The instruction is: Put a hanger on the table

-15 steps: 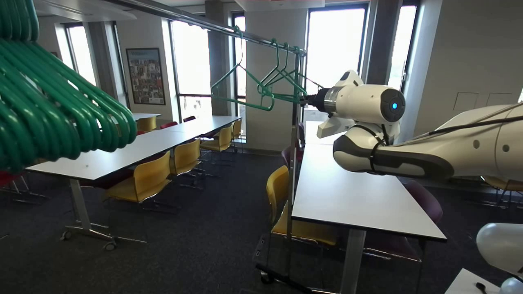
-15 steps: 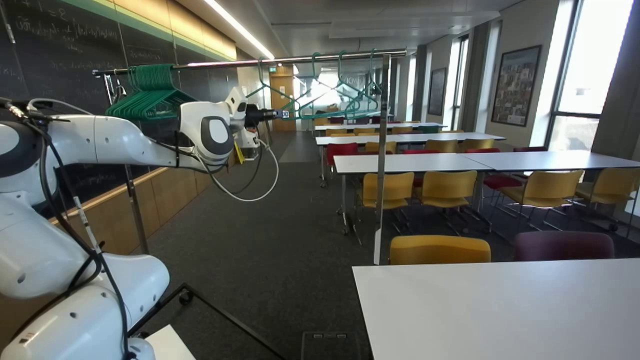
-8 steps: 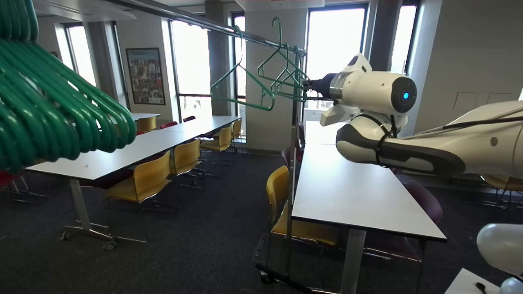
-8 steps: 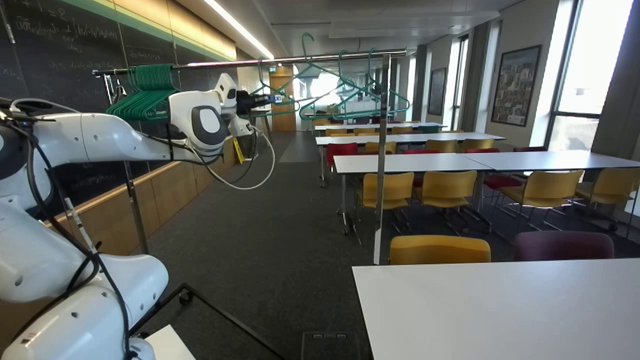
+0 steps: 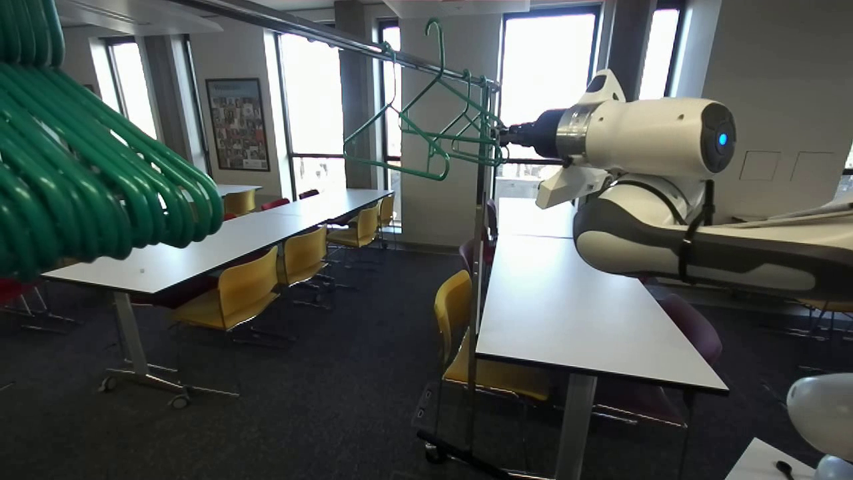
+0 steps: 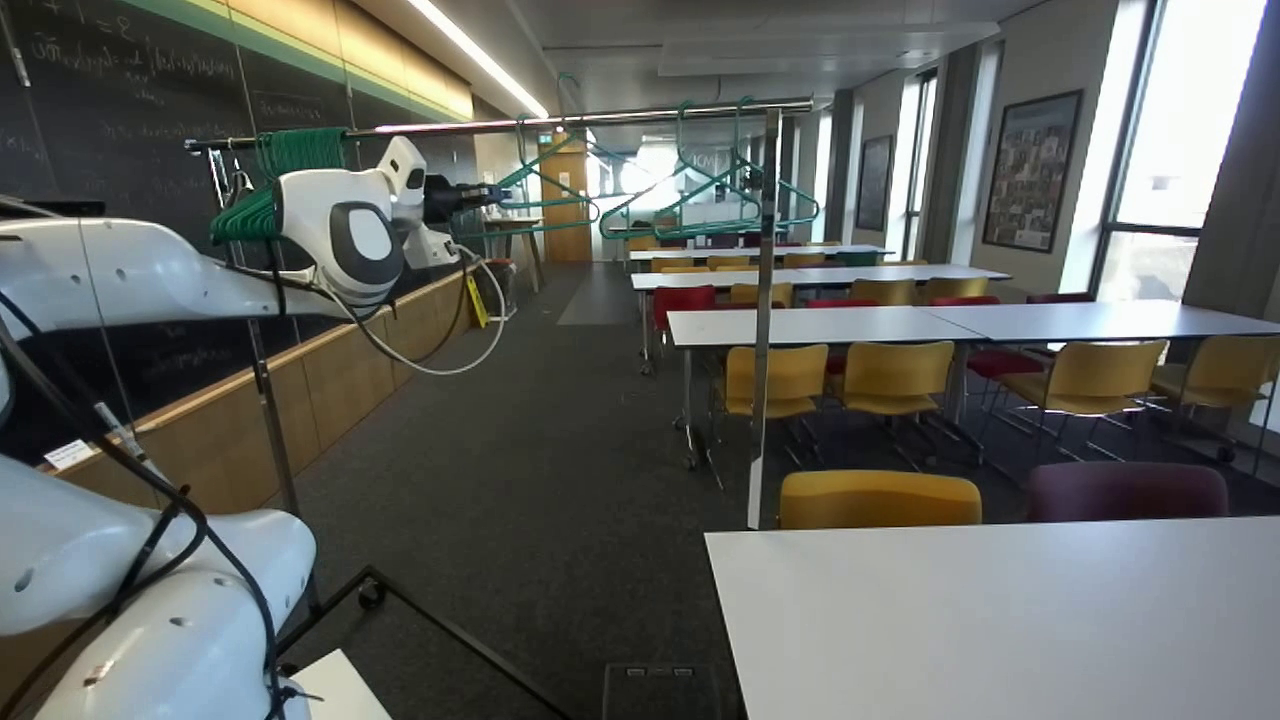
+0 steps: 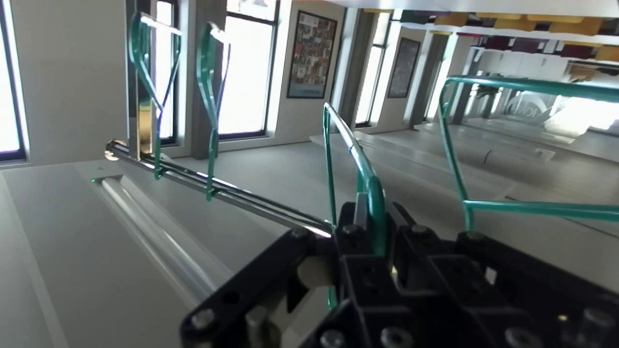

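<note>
Bright light comes through the far windows [image 5: 550, 73], mostly white. A long lamp [image 6: 480, 57] glows. In the wrist view, the near claw [image 7: 379, 220] looks dark and blurry.

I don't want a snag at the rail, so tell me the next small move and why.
Probably draw the hand straight back from the rail without lowering it. It grips a hanger whose hook shows above the rail in both exterior views, so it looks unhooked; but other hangers hang on both sides, and dropping early could snag.
</note>
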`<state>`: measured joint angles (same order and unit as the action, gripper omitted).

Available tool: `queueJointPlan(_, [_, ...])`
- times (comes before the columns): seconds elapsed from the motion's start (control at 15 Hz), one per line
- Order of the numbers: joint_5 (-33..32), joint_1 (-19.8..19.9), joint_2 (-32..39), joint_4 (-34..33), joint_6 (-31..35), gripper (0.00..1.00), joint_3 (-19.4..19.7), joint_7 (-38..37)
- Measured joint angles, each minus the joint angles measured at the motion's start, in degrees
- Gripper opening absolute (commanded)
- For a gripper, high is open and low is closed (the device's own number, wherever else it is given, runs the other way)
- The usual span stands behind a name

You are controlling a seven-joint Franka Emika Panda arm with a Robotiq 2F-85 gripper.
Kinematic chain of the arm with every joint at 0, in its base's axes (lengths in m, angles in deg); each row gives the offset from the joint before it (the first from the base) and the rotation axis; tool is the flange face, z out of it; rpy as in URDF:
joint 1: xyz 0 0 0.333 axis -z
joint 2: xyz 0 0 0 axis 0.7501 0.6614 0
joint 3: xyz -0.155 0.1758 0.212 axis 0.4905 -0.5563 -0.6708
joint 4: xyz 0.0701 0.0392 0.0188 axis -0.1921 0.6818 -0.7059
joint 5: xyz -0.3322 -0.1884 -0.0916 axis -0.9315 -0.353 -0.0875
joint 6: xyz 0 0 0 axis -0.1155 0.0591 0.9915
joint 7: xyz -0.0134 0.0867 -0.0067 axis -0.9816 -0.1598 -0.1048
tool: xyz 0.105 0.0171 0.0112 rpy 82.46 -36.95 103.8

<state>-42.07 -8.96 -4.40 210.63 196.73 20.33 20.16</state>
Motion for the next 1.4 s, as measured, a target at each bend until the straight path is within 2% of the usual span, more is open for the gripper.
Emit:
queueJointPlan(0.33, [-0.78,-15.64,-0.30,5.83,-6.67,0.02,5.98,3.87])
queueJointPlan(0.6, [-2.49,-23.07,-0.60,9.18,-11.88,0.02,10.55,4.48])
queueJointPlan(0.87, [-5.86,-24.95,-0.78,11.57,-16.18,0.02,13.35,4.48])
queueJointPlan(1.4, [-17.91,-22.69,1.52,18.87,-33.50,0.02,14.49,4.49])
